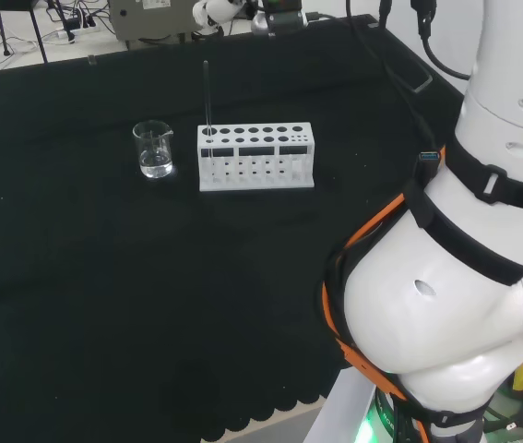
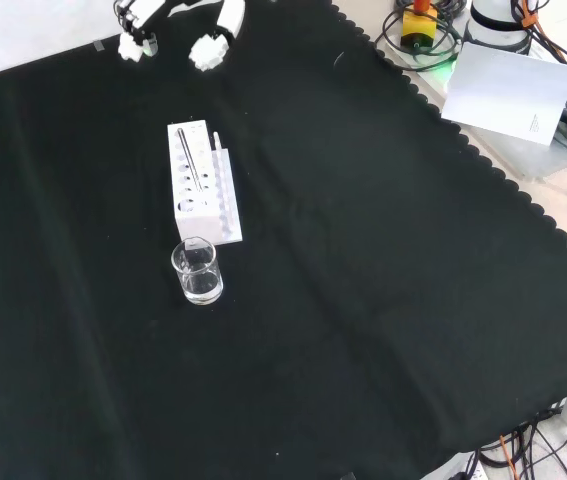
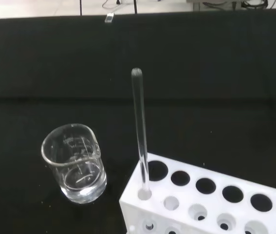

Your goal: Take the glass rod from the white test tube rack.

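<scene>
A clear glass rod (image 1: 207,92) stands upright in an end hole of the white test tube rack (image 1: 256,171), at the end nearest the beaker. In the front view the rod (image 2: 191,160) shows as a thin line over the rack (image 2: 225,215). The wrist view looks down at the rod (image 3: 138,126) rising from a corner hole of the rack (image 3: 215,214). The hand (image 2: 208,45) hangs high above the cloth, its fingers spread and holding nothing. In the head view the hand (image 1: 215,11) only seems to be at the far edge, beyond the rack.
A small glass beaker (image 1: 154,152) with a little clear liquid stands just left of the rack in the head view, and below the rack (image 2: 197,272) in the front view. The arm's white links (image 1: 455,277) fill the head view's right. A white sheet (image 2: 508,95) lies off the cloth.
</scene>
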Robot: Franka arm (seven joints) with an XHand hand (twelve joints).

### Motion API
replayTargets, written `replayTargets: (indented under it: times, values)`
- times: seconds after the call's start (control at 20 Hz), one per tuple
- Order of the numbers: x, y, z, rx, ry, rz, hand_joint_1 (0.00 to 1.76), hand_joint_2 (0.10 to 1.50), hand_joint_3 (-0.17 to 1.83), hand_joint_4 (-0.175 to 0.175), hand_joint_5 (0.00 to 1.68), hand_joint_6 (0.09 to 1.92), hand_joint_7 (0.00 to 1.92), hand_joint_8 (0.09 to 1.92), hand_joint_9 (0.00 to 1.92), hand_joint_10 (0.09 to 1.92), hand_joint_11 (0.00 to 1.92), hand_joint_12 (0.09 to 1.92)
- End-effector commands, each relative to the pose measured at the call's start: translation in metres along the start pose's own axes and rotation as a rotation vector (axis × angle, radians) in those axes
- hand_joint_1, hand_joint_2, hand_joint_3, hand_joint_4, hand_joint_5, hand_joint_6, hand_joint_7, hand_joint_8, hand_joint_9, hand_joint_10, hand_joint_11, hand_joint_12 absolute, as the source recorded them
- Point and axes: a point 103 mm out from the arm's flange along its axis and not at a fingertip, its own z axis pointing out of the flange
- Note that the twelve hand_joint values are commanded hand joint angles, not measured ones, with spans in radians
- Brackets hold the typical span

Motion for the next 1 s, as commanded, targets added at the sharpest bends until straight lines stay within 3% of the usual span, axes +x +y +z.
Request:
replayTargets:
  times: [0.05, 0.5, 1.0]
  values:
    - [-0.001, 0.007, 0.008, -0.001, 0.0, -0.005, 0.64, 0.93, 0.5, -0.145, 0.34, 0.23, 0.42, 0.89, 0.74, 0.8, 0.33, 1.41]
    - [0.007, 0.023, 0.041, 0.038, 0.006, -0.015, 0.64, 0.94, 0.5, -0.149, 0.35, 0.26, 0.45, 0.89, 0.78, 0.8, 0.34, 1.41]
    - [0.01, 0.029, 0.068, 0.095, -0.001, -0.032, 0.65, 0.95, 0.49, -0.155, 0.3, 0.44, 0.51, 0.88, 0.85, 0.78, 0.34, 1.4]
